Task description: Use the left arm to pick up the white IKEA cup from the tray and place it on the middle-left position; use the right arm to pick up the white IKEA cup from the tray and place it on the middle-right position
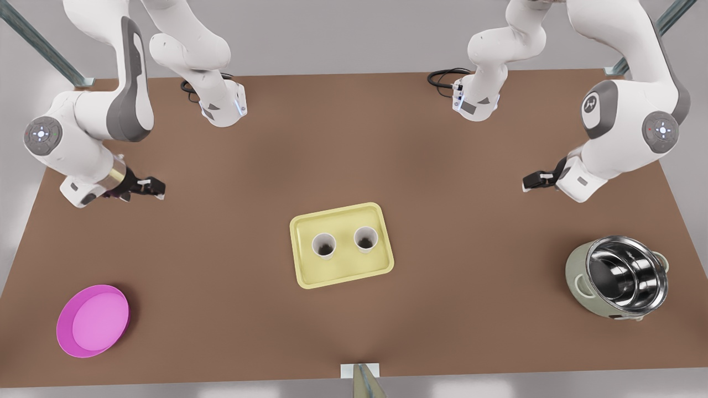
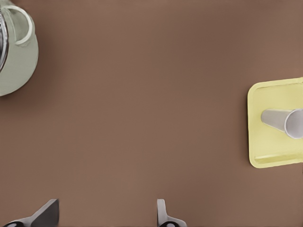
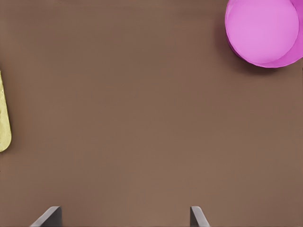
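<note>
Yellow tray (image 1: 310, 276) holds two upright white cups (image 1: 324, 245).

Front view: high, looking steeply down on the whole table (image 1: 354, 138), arm bases at the far edge. Left wrist view rides the arm on the front view's right, looks down at the table; shares pot (image 2: 14, 52) and tray (image 2: 258, 142) with front. Right wrist view, arm on the front view's left; shares bowl (image 3: 263, 30) and tray edge.
</note>
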Controlling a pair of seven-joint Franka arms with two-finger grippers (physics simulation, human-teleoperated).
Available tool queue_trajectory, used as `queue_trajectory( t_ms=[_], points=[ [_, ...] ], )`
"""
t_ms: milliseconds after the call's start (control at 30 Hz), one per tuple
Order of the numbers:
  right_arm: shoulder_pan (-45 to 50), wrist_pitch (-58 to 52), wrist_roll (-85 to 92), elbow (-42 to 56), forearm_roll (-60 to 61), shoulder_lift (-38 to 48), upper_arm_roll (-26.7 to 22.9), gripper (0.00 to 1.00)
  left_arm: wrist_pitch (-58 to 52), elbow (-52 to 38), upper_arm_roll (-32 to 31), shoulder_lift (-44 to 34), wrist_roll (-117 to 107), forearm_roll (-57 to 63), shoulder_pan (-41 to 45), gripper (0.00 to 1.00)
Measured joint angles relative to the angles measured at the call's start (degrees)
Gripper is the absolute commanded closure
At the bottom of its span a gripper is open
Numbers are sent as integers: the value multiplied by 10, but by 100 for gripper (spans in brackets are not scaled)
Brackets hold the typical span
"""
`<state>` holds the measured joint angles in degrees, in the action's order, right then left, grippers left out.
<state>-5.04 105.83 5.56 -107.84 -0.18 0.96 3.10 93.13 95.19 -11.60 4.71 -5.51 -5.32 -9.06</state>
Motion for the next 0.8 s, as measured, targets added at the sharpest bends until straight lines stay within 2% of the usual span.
queue_trajectory(
  t_ms=[67, 167, 300, 433, 567, 800],
  points=[
    [15, 31, 6, 12, 0, -9, 1, 0, 17, -5, -1, 4, -5, 2, 0, 0],
    [39, 61, 13, 16, -3, -13, 1, 0, 40, -33, -2, 56, -11, 22, 21, 0],
    [79, 82, 21, 58, -14, -72, 0, 0, 83, -149, -3, 194, -57, 59, 240, 0],
    [196, 92, 28, 94, -17, -128, 8, 0, 136, -191, -2, 276, -131, 99, 321, 0],
    [207, 100, 28, 177, -18, -232, 64, 0, 163, -190, 0, 306, -198, 125, 337, 0],
    [249, 107, 9, 318, -21, -373, 74, 0, 225, -171, -1, 337, -291, 133, 360, 0]
  ],
)
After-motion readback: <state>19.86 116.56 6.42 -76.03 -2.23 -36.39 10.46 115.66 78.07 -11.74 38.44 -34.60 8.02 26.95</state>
